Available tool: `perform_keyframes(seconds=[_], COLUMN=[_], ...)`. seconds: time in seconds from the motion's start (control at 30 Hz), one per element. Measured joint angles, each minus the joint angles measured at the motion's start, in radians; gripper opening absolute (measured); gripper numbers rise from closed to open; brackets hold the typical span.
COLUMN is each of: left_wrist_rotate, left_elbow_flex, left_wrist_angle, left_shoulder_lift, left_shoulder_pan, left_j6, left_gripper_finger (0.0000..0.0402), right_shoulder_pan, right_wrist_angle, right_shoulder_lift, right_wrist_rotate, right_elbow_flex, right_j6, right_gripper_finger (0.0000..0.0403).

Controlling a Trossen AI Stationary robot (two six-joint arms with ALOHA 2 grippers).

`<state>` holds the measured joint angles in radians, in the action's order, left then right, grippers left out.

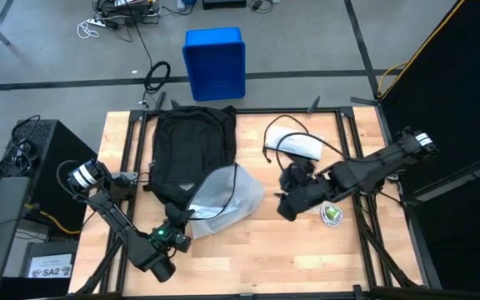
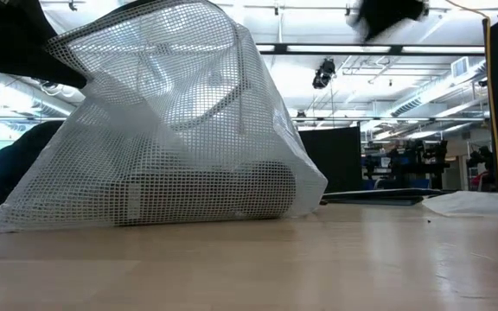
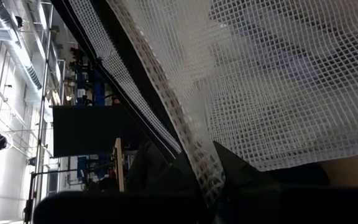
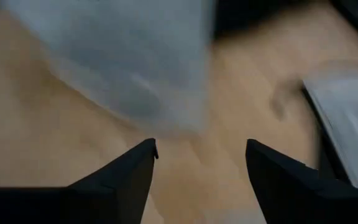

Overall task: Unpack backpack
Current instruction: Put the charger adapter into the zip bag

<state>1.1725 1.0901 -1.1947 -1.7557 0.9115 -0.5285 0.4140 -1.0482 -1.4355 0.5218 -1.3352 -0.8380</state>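
Overhead arrangement during unpacking. The backpack (image 1: 192,150) lies flat on the wooden table (image 1: 248,258), toward the table's far edge, its lower end nearest the left gripper (image 1: 176,227). A white mesh pouch (image 1: 222,196) spreads from the backpack's lower end across the table; in the low view the mesh pouch (image 2: 171,130) stands tented, with a dark cylindrical object visible inside it near the table surface.

The left gripper sits at the near corner of the pouch, just below the backpack. Its jaws are fully closed, and the left wrist view shows the mesh (image 3: 260,87) bunched directly ahead of them, so the hold is on the pouch's edge.

The right gripper (image 1: 288,206) is just beside the opposite side of the pouch, not touching it. Its two dark fingers (image 4: 126,171) stand clearly apart with bare table between them; nothing is held.

Beyond the right gripper lies a white object with a black cord (image 1: 294,144); just to the right of the gripper's fingers rests a small round green-and-white item (image 1: 332,213). A blue bin (image 1: 215,62) stands on the floor past the table.
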Motion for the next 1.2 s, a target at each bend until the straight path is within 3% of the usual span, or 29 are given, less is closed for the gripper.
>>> perform_keyframes(seconds=[0.07,0.2,0.37,0.47,0.8,1.2], left_wrist_rotate=[0.000,-0.006,-0.019,-0.022,-0.035,-0.040], left_elbow_flex=[0.000,0.000,0.000,0.000,0.000,0.000], left_wrist_angle=[0.000,0.002,0.007,0.012,0.025,0.030], left_shoulder_lift=[0.000,0.000,0.000,0.000,0.000,0.000], left_shoulder_pan=[0.000,0.000,0.000,0.000,0.000,0.000], left_j6=[0.000,0.000,0.000,0.000,0.000,0.000], left_gripper_finger=[0.0000,0.0000,0.0000,0.0000,0.0000,0.0000], right_shoulder_pan=[0.011,0.025,0.069,0.108,0.187,0.238], right_wrist_angle=[-0.138,-0.291,-0.283,-0.224,-0.024,-0.021], right_shoulder_lift=[-0.008,-0.018,-0.018,-0.017,-0.014,-0.014], right_wrist_rotate=[-0.031,-0.230,-0.443,-0.519,-0.558,-0.534], right_elbow_flex=[0.027,0.128,0.267,0.352,0.528,0.600], right_j6=[-0.137,-0.373,-0.540,-0.597,-0.757,-0.808], right_gripper_finger=[0.0214,0.0211,0.0227,0.0241,0.0257,0.0190])
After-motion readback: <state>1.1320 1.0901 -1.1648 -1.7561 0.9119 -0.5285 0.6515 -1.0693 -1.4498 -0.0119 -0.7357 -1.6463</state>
